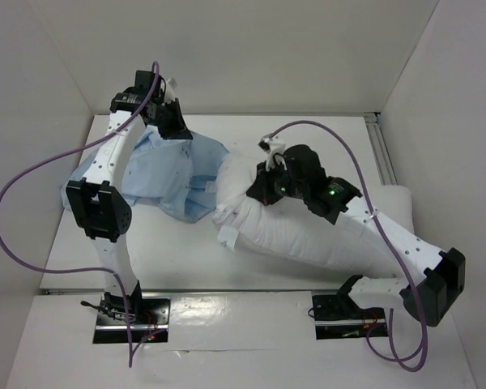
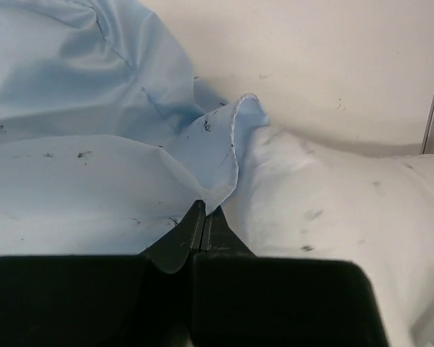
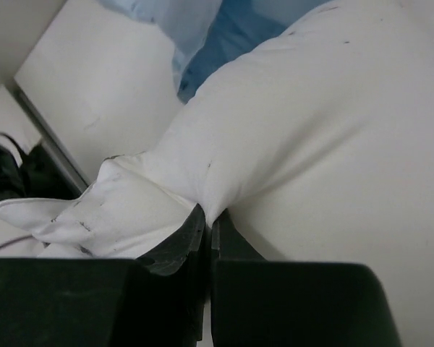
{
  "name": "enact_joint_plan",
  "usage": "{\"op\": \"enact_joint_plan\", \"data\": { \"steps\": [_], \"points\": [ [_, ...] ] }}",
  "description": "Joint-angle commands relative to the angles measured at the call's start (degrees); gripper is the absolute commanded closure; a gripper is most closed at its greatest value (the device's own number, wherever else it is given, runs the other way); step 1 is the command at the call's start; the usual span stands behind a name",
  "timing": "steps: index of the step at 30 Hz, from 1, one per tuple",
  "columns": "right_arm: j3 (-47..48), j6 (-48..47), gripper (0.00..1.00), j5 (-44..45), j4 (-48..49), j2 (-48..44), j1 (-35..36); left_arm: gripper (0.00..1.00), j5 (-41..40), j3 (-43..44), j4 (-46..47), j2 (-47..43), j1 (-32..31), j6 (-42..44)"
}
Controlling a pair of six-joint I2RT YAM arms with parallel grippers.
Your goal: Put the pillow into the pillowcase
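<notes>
Pillow: the pillow [image 1: 308, 231] lies from the centre to the right of the top view. Its left end touches the crumpled blue cloth, and most of its length is outside.
Pillowcase: the pillowcase [image 1: 166, 174] is bunched in the upper left of the table [image 1: 170, 259], limp and wrinkled.
Left gripper: the left gripper [image 2: 206, 215] has its fingers pressed together on a thin hem of the pillowcase, at the lower centre of its wrist view.
Right gripper: the right gripper [image 3: 210, 218] is clamped on a small pinch of pillow fabric near the pillow's left end.
Mouth of the sack: a darker blue fold shows at the top of the right wrist view. It may be the opening, but I cannot tell whether the pillow's end has gone in.
Risk, left hold: only one layer of hem seems held, so a pull could draw the mouth flat rather than open, or the cloth could slip free.
Risk, right hold: the pinch is shallow. Pushing a plump cushion by it could tear the grip loose or fold the end over.
Risk, drag: the pillow could simply shove the loose pillowcase across the table.
Risk, arms: both wrists work near one spot, so a cable or link could snag.
</notes>
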Motion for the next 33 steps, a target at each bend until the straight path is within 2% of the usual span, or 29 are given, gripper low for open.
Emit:
{"op": "enact_joint_plan", "data": {
  "steps": [1,5,12,18,27,33],
  "points": [
    [3.66,-4.72,1.00,-4.70,1.40,2.52,5.04,1.00,3.20,0.91,2.12,0.65,0.04,0.33],
    [5.69,-5.95,1.00,-2.15,1.39,6.82,9.00,1.00,3.72,0.38,2.12,-0.41,0.04,0.85],
    [9.38,-7.97,1.00,-2.23,3.32,12.18,10.75,1.00,3.12,-1.29,1.51,-3.12,0.04,2.09],
    [13.86,-9.99,1.00,3.48,7.45,17.54,10.76,1.00,4.43,-5.51,1.51,-6.90,0.04,3.75],
    [25.81,-11.49,1.00,13.48,5.52,29.84,7.86,1.00,3.29,-9.37,-0.25,-11.56,-0.49,6.21],
    [29.60,-6.49,1.00,15.87,2.53,34.60,6.37,1.00,1.19,-14.37,-0.25,-14.37,-1.02,7.27]
  ]
}}
